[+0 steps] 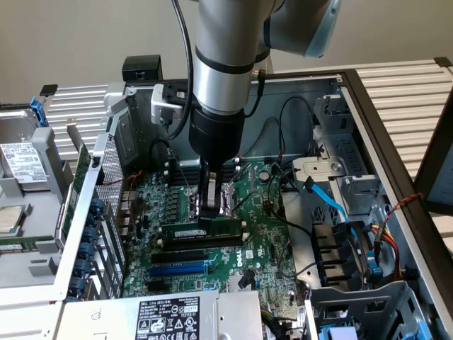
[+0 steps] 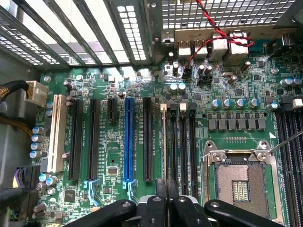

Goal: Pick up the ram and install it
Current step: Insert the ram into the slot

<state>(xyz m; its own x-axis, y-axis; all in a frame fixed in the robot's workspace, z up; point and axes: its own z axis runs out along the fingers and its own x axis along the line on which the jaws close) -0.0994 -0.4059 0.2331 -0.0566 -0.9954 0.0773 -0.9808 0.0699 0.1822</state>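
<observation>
Beige wall (image 1: 85,35) (plain), slatted tabletop (image 1: 410,92)

ram (image 1: 191,232): matt green board, white paper sticker on its side
motherboard (image 2: 222,142): green lacquered board with a slight gloss
case (image 1: 304,85): bare grey sheet metal, dull finish
arm (image 1: 223,42): smooth silvery metal, satin sheen
hand (image 1: 210,212): black and matt
blue slot (image 2: 128,142): smooth, shiny plastic
socket (image 2: 241,182): bright polished metal frame around a matt grey field
cable (image 1: 333,205): glossy blue plastic sheath
</observation>
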